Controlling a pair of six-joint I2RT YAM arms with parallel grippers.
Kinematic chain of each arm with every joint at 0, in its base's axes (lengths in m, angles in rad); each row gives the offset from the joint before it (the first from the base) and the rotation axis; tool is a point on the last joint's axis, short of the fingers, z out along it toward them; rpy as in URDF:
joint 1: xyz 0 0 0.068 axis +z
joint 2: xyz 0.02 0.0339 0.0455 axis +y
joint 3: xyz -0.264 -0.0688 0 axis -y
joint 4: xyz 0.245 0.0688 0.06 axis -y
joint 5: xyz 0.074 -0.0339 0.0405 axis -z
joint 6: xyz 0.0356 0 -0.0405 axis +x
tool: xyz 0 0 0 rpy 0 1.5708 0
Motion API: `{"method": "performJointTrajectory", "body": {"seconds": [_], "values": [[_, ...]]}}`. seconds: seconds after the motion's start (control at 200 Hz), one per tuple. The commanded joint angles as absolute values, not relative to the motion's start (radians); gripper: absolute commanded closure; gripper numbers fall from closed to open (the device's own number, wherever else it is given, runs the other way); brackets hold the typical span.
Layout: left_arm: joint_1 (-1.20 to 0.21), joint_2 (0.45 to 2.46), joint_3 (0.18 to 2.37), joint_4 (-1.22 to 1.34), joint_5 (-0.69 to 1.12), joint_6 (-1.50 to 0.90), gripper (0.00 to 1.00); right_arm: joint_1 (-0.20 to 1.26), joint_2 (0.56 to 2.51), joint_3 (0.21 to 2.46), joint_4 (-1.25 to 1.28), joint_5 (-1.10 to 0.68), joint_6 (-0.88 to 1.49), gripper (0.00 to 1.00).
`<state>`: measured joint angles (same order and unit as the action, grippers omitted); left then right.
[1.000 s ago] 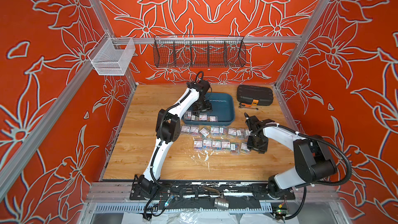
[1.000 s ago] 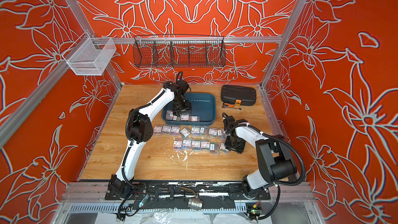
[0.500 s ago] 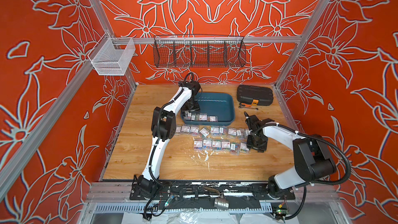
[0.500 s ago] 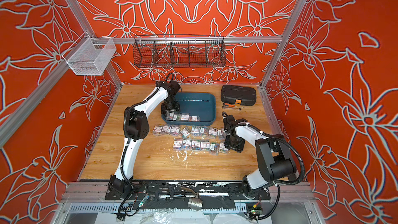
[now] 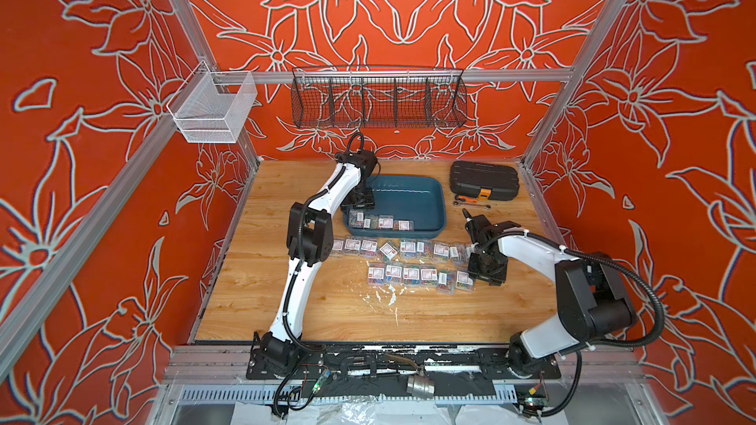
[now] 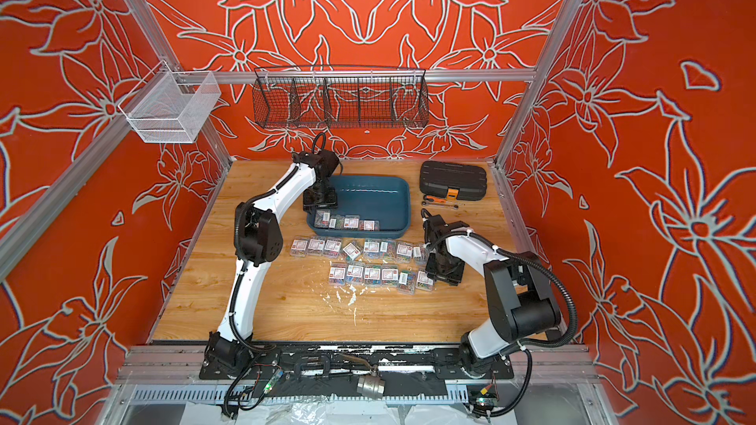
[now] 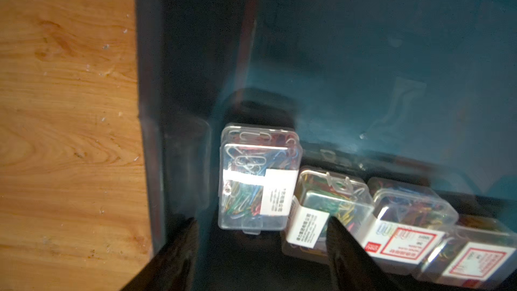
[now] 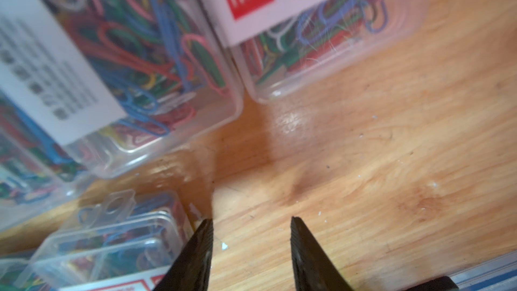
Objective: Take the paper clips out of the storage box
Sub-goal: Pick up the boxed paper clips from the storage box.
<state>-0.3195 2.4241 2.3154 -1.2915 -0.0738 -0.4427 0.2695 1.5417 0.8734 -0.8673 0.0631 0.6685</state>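
The storage box (image 5: 409,198), a dark teal tray, sits at the back middle of the table in both top views (image 6: 376,198). Several clear boxes of paper clips (image 5: 380,222) lie along its front wall. Two rows of paper clips (image 5: 401,249) stand on the wood in front of it. My left gripper (image 5: 358,208) hangs open over the tray's left front corner. In the left wrist view one box of clips (image 7: 257,177) lies just ahead of the left gripper (image 7: 261,236), untouched. My right gripper (image 8: 250,221) is open above bare wood, at the right end of the rows (image 5: 487,275).
A black ribbed case (image 5: 484,181) with an orange latch lies at the back right, with a small orange-handled tool (image 5: 470,199) in front of it. A black wire basket (image 5: 378,100) and a white mesh basket (image 5: 212,110) hang on the walls. White flecks (image 5: 388,298) dot the wood.
My left gripper has moved left across the tray to its left front corner, and its jaws have narrowed slightly. The right arm has hardly moved.
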Motion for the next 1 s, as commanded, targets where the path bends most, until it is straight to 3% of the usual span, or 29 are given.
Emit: {"method": "performJointTrajectory", "body": {"seconds": [0.0, 0.25, 0.4, 0.59, 0.776, 0.996], "values": [[-0.313, 2.464, 2.324, -1.305, -0.092, -0.427, 0.29, 0.269, 1.555, 0.91, -0.908, 0.089, 0.657, 0.53], [-0.307, 2.496, 2.308, -1.287, -0.086, -0.439, 0.3, 0.268, 1.573, 0.93, -0.914, 0.091, 0.639, 0.53], [-0.304, 2.516, 2.305, -1.28, -0.081, -0.439, 0.42, 0.269, 1.564, 0.928, -0.919, 0.097, 0.63, 0.53], [-0.304, 2.525, 2.292, -1.255, -0.077, -0.449, 0.42, 0.269, 1.555, 0.925, -0.923, 0.103, 0.623, 0.53], [-0.301, 2.563, 2.326, -1.265, -0.074, -0.455, 0.36, 0.268, 1.542, 0.92, -0.93, 0.104, 0.62, 0.53], [-0.298, 2.563, 2.359, -1.262, -0.044, -0.455, 0.42, 0.269, 1.511, 0.917, -0.946, 0.122, 0.627, 0.53]]}}
